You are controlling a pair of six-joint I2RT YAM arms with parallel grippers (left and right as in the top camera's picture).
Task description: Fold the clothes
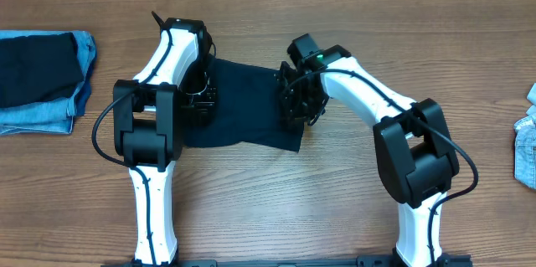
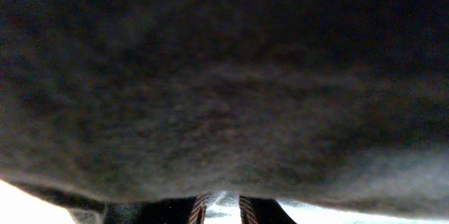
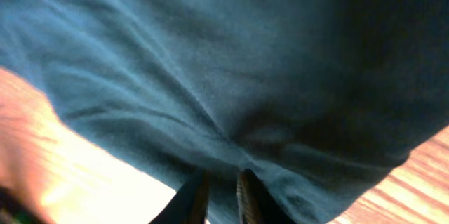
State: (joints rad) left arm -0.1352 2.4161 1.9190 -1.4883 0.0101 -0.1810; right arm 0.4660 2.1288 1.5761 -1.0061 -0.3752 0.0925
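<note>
My right claw (image 3: 220, 197) is closing on the navy shirt (image 1: 247, 104) edge, ready to fold it; my left claw (image 2: 223, 211) is smothered in cloth, grip unclear.

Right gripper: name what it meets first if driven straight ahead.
The navy shirt. The right gripper is closing on its edge, and cloth fills the view ahead; what lies beyond is hidden.

Brown wood-grain table (image 1: 276, 208), planks running sideways

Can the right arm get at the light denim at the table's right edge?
Probably: the right gripper has its jaws still closing on the navy shirt and holds nothing yet. Nothing lies between it and the light denim.
</note>
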